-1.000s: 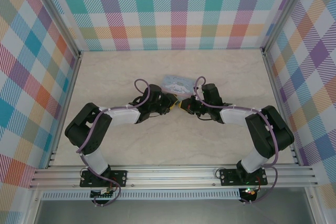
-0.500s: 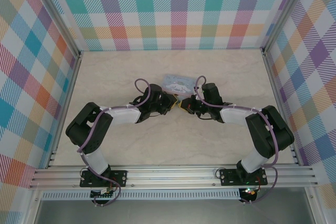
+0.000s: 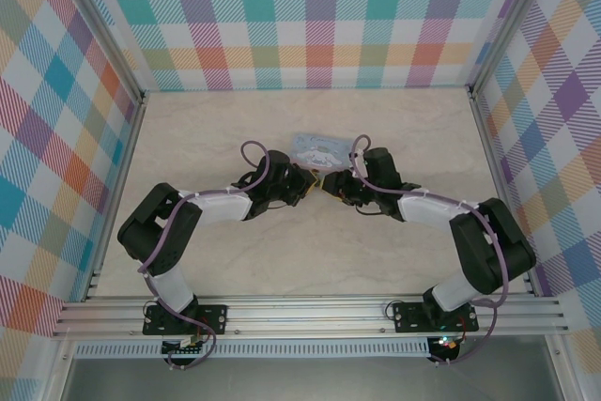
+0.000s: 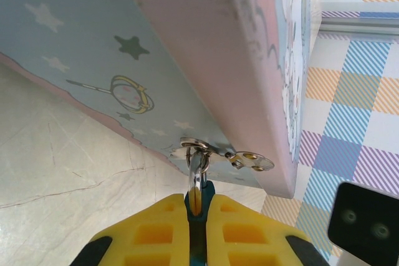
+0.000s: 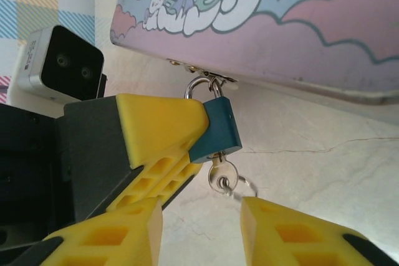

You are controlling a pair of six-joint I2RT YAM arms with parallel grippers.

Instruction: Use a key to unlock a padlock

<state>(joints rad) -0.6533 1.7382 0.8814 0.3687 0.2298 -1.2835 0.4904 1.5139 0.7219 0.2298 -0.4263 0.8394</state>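
1. In the top external view, the two arms are reaching inward over the marble-patterned table [image 3: 282, 251] and meeting just in front of the pale blue tin [image 3: 316, 147]. The left gripper [image 3: 307, 181] and the right gripper [image 3: 330, 185] are facing each other, nearly touching. From here the jaws and the lock are too small to tell.

2. In the left wrist view, the left gripper's yellow jaws are pressing together on the padlock [image 4: 196, 179], leaving a thin teal strip of its body showing between them. Its silver shackle is rising from the jaws and passing through the hasp [image 4: 215, 152] at the tin's lower edge.

3. In the right wrist view, the padlock is hanging from the tin's hasp with one yellow jaw of the left gripper lying against its blue body. The key [image 5: 221, 175] is sitting in the bottom of the padlock, with a key ring [image 5: 247, 186] dangling beside it. The right gripper's jaws are standing apart below the key, touching neither the key nor the ring.
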